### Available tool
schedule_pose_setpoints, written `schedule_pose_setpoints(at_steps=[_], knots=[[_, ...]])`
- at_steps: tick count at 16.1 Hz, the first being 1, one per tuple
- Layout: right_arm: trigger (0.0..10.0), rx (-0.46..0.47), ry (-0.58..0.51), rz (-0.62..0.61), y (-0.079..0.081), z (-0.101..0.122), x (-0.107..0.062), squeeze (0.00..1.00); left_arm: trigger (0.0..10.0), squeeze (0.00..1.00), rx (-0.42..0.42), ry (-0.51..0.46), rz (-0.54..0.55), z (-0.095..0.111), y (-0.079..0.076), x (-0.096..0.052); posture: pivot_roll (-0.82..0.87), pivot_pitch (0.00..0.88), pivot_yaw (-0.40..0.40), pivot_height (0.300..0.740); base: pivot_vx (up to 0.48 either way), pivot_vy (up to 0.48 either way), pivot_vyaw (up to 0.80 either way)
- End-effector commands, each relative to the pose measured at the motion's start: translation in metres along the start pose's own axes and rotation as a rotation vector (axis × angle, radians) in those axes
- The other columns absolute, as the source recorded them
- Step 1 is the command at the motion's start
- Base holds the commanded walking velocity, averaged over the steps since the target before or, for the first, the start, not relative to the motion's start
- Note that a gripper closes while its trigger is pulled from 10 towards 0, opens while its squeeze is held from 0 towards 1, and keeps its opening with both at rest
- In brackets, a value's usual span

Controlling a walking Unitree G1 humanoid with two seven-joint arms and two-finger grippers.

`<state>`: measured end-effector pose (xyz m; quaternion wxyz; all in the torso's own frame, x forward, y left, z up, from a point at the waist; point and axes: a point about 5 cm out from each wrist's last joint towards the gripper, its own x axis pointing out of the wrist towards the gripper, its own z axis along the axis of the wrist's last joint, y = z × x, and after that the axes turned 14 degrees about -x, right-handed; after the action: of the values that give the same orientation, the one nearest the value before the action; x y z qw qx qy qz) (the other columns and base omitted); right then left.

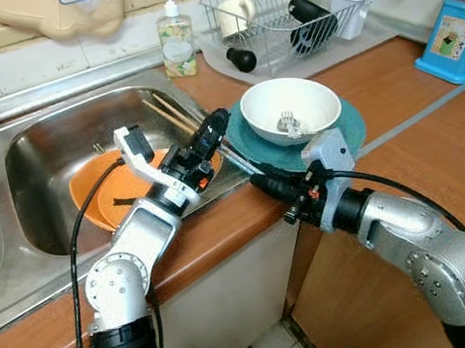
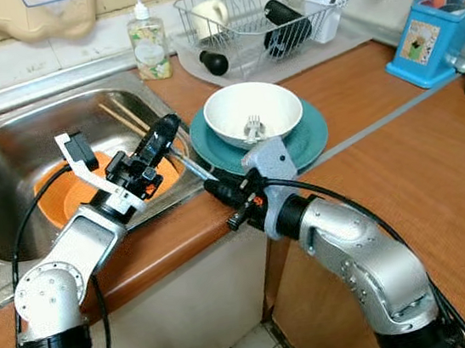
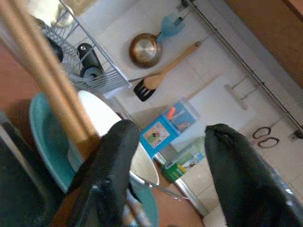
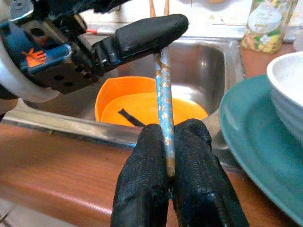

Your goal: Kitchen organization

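Pinching the chopsticks (image 4: 163, 101) at their near end, the right gripper (image 4: 171, 170) aims them straight ahead toward the sink (image 1: 30, 136), where the left gripper (image 2: 158, 141) waits spread beside their middle.

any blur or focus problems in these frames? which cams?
Left wrist view: the chopsticks cross as a soft, defocused tan band and the left gripper fingers are slightly soft; the wall behind is sharper. Right wrist view: right gripper and chopsticks crisp, soap bottle a bit soft. Both eye views: sharp, evenly lit, mild reflections in the sink.
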<state>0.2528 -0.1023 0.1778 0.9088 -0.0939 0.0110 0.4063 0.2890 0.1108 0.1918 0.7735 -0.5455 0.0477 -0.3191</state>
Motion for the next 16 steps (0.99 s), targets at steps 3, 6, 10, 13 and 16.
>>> schedule_pose_setpoints(at_steps=[3, 6, 10, 13, 16], knots=[[0.0, -0.008, -0.023, -0.161, -0.017, 0.0, 0.001, 0.0, 0.6, 0.0, 0.076, -0.001, 0.083, 0.01, 0.01, -0.014, -0.02, 0.0, 0.043, 0.74, 0.0, 0.0, 0.0], [0.0, 0.006, -0.042, -0.133, -0.013, 0.001, 0.003, 0.0, 10.0, 0.52, 0.078, 0.027, 0.107, 0.008, 0.015, -0.016, -0.01, 0.0, 0.043, 0.74, 0.0, 0.0, 0.0], [0.0, 0.011, -0.05, -0.069, -0.002, 0.0, 0.005, 0.0, 10.0, 1.0, 0.046, 0.02, 0.096, 0.006, 0.015, -0.013, -0.02, 0.0, 0.047, 0.74, 0.0, 0.0, 0.0], [0.0, 0.015, -0.049, 0.02, 0.008, 0.0, 0.005, 0.0, 10.0, 0.0, 0.034, 0.05, 0.132, -0.003, 0.021, -0.005, -0.02, 0.0, 0.049, 0.74, 0.0, 0.0, 0.0], [0.0, 0.012, -0.014, 0.079, 0.014, -0.005, 0.004, 0.0, 0.9, 0.0, 0.038, 0.061, 0.127, -0.006, 0.022, -0.001, -0.02, 0.0, 0.049, 0.74, 0.0, 0.0, 0.0]])
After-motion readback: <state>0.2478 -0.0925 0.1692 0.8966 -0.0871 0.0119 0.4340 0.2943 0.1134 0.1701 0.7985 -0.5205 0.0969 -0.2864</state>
